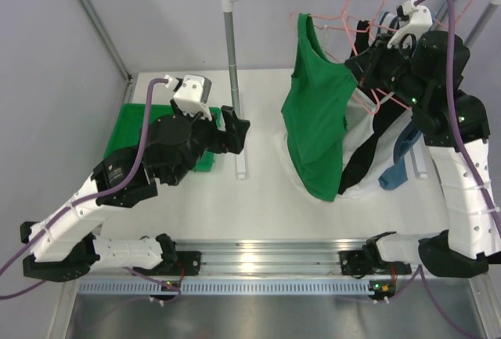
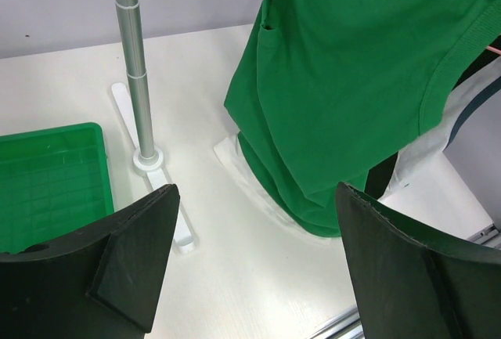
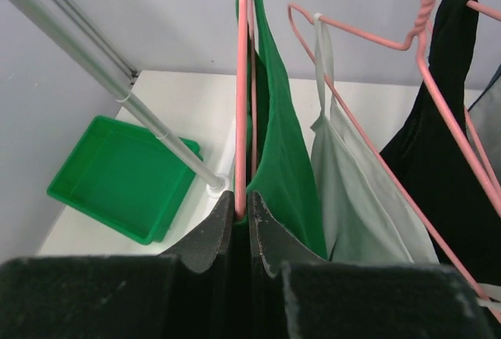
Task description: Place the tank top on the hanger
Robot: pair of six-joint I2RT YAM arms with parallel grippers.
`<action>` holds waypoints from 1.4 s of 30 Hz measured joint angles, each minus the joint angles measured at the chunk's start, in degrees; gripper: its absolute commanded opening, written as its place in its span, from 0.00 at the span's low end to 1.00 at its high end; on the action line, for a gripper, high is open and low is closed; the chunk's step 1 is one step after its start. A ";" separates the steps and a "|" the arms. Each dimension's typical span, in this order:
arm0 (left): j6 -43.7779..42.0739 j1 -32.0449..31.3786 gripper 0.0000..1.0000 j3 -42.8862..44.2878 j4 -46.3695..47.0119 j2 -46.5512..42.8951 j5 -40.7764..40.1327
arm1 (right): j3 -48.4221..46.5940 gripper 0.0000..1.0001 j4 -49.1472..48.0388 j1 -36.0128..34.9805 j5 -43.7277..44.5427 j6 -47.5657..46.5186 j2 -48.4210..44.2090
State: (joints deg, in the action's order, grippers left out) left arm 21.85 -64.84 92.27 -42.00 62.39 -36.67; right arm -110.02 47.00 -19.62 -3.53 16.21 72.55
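Right claw: fingers pressed together on a straight run of the thin salmon-pink wire hanger, which rises straight up from between them.
Tank top: the bright green soft fabric tank top hangs just beyond this claw. One wide strap is looped over the hanger's far end, and the hem is down near the white bench.
Step in hand: judged as threading. One shoulder looks seated; cannot tell whether the second strap is on.
Left claw: fingers wide apart with nothing between them, high over the bench, facing the top's lower body from well apart.
Next move: likely the right claw opens and lets go of the hanger while the left stays where it is.
In the way: to the right of the right claw, a white strappy top and a black top crowd close on similar pink hangers. The rack's grey upright pole stands ahead and left of the left claw.
Also: green plastic tray, just left of the left claw.
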 measured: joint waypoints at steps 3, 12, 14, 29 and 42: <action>-0.02 0.00 0.86 -0.07 0.00 0.00 0.00 | 0.04 0.00 -0.85 3.04 -3.56 1.25 1.68; 0.00 0.00 0.86 -1.05 0.00 -0.42 0.00 | 7.50 0.00 -4.74 4.76 -8.50 2.97 0.96; 0.02 0.00 0.86 -1.22 0.02 -0.44 0.00 | 8.83 0.00 -5.35 4.79 -8.74 2.99 0.52; 0.07 0.00 0.86 -2.32 0.09 -0.46 0.04 | 11.76 0.44 -7.63 4.90 -8.79 3.58 -2.69; 0.09 0.00 0.86 -3.74 0.33 -0.94 0.02 | 11.78 0.66 -5.46 4.92 -8.79 3.50 -8.79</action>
State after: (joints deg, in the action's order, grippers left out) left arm 21.93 -64.84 88.53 -41.67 61.45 -36.64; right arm -98.24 41.54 -14.70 -12.32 19.70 63.77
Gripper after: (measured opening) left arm 0.863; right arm 0.644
